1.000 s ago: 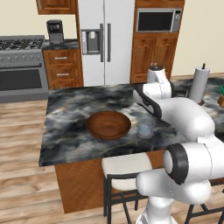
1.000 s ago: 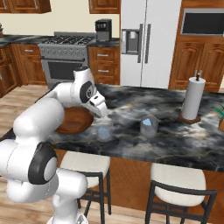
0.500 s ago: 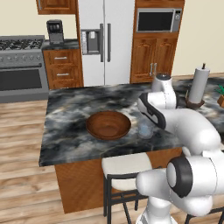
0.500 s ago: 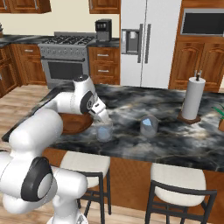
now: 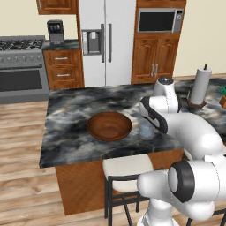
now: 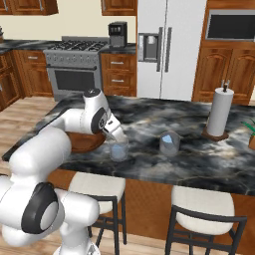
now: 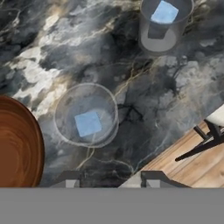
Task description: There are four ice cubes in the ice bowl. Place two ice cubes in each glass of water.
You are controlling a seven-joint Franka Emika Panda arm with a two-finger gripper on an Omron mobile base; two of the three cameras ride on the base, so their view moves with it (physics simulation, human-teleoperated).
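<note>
Two fingertips stand apart, holding nothing. Near glass just ahead between them, one cube inside. Bowl beside it; far glass, one cube, beyond.

The arm is glossy white all over, built of fat rounded segments that swell like elbows of pipe. Each joint is marked by a dark grey, near-black disc or band; the big one near the base sits at about 8 o'clock on its round housing. A smaller grey cap tops the upper link. The hand carries a black strip along its side. Two small dark finger tips, squared and grey-edged, end the gripper.
</note>
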